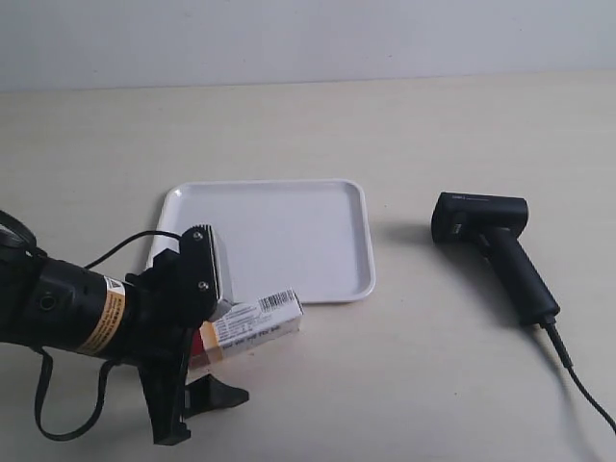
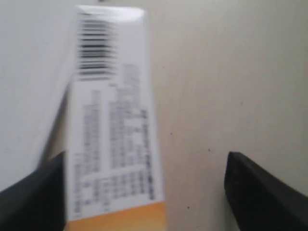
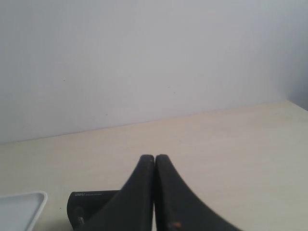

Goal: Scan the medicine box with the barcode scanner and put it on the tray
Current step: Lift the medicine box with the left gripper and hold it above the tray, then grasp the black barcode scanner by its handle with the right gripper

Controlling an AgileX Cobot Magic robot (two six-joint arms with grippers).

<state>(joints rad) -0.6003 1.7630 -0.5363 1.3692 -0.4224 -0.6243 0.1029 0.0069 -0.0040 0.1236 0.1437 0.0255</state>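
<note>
In the exterior view the medicine box (image 1: 248, 327) lies on the counter by its near edge, just outside the tray's (image 1: 358, 252) near rim, with the left gripper (image 1: 217, 332) spread wide around one end; the barcode scanner (image 1: 493, 246) lies well apart toward the other side. The left wrist view shows the box, barcode up, between the wide-apart fingers (image 2: 260, 192), beside one of them. In the right wrist view the right gripper (image 3: 154, 166) is pressed closed and empty, with the scanner's head beyond its fingers, to their left.

The flat white plastic tray (image 1: 289, 207) looks smooth and faintly glossy. The small white printed paper carton (image 1: 252, 325) is matt. The black pistol-shaped plastic scanner (image 1: 496, 245) has a dull sheen. The pale beige surface (image 1: 433, 366) looks smooth and matt.
</note>
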